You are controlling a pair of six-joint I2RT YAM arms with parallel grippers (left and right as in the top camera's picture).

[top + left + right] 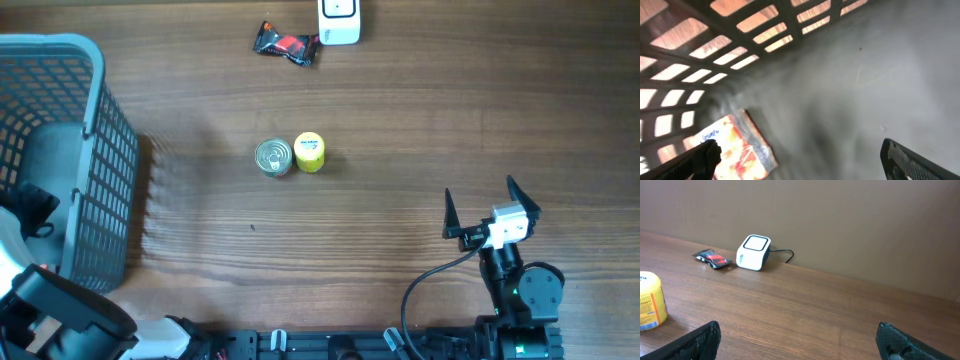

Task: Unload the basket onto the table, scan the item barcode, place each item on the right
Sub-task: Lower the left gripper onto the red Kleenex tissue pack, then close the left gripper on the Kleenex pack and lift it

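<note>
Grey mesh basket (115, 190) at left edge, brown wooden table (420, 130), plain brown wall (850, 215)

On the left of the counter (400, 120) we find the basket (100, 120), with a packet (737, 150) lying inside it. Mid-counter a can (273, 157) stands just left of a tub (309, 152). At the far edge a wrapper (286, 43) lies just left of the scanner (339, 20).
</note>
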